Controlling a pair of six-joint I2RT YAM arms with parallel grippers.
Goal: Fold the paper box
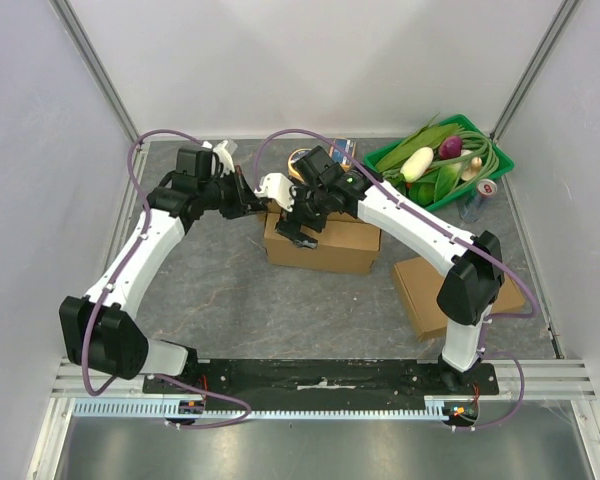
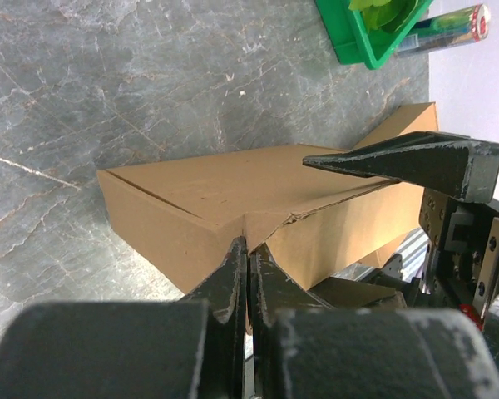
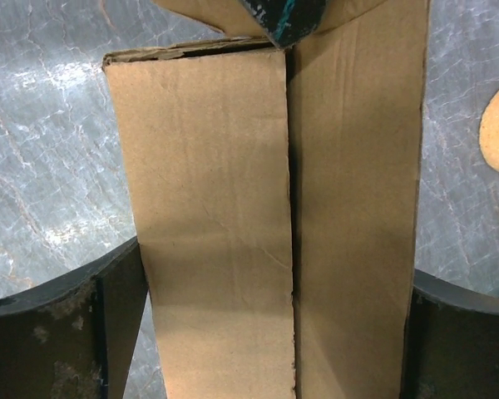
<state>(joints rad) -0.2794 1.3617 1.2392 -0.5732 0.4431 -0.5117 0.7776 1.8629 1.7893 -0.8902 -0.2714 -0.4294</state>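
Cardboard paper box point(image 1: 320, 245) looks light and stiff, best grabbed by a flap edge; left pincer point(image 2: 248, 243) is pressed together, right pincer point(image 3: 276, 262) spread wide round it.

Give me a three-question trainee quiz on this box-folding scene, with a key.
1. True or false: the left fingers are spread wide apart.
2. What holds the vegetables? A) blue bowl B) green basket C) wire rack
3. Fill in: the open right fingers stand on either side of the ____.
Key: 1 false, they are shut; 2 B; 3 paper box.
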